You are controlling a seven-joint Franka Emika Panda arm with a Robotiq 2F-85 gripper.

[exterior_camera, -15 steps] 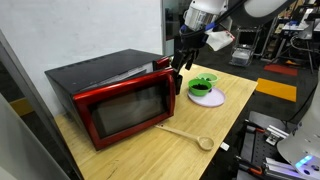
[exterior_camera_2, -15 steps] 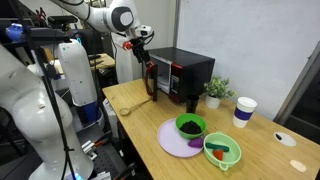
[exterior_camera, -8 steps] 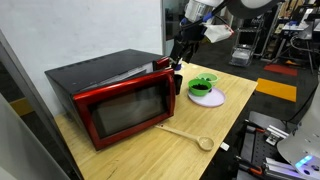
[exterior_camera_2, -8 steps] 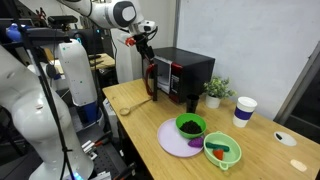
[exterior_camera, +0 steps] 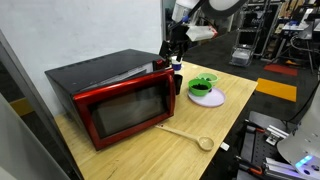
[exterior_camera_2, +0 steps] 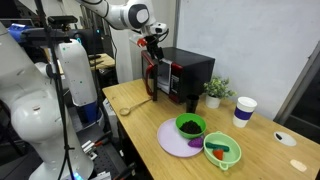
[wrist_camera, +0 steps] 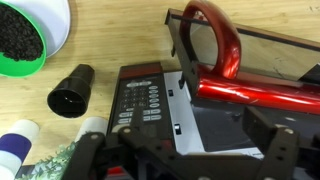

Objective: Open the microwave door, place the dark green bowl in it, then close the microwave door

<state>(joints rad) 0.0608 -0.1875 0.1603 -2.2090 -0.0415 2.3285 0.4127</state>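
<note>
Microwave door (exterior_camera: 120, 112): appears ajar (a gap shows beside the control strip (wrist_camera: 140, 100) in the wrist view). The red handle (wrist_camera: 212, 40) lies just below and ahead of the fingers (wrist_camera: 85, 155), which stand wide apart, empty, touching nothing. From there the door's long axis runs sideways toward the hinge. Farther off, on the handle side, the dark green bowl (exterior_camera_2: 190, 126) sits on a lavender plate (exterior_camera_2: 170, 145) on the bench (exterior_camera: 215, 125), well apart. Judgement: door needs swinging wider first.
</note>
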